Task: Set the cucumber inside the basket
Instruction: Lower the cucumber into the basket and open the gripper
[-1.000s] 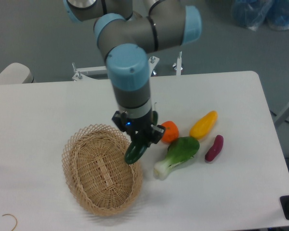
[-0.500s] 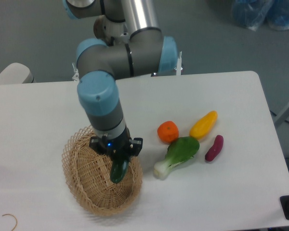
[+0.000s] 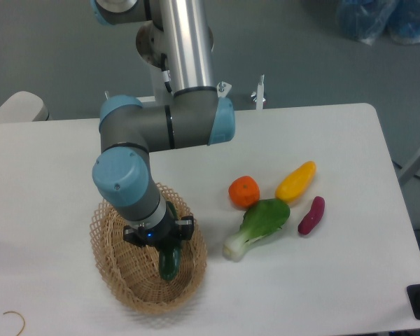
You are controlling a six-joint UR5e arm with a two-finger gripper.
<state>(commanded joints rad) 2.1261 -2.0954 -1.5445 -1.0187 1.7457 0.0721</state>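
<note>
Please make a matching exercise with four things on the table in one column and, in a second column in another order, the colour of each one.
Things:
1. cucumber
2. basket
3. orange
4. bok choy

Colours:
A. tan
B. light green with a white stem
C. dark green
D. orange

Pairs: 1-C, 2-A, 3-D, 4-B

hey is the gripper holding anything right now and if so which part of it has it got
Yes: the gripper is holding the cucumber by its middle, with an end sticking out on either side of the gripper.
</note>
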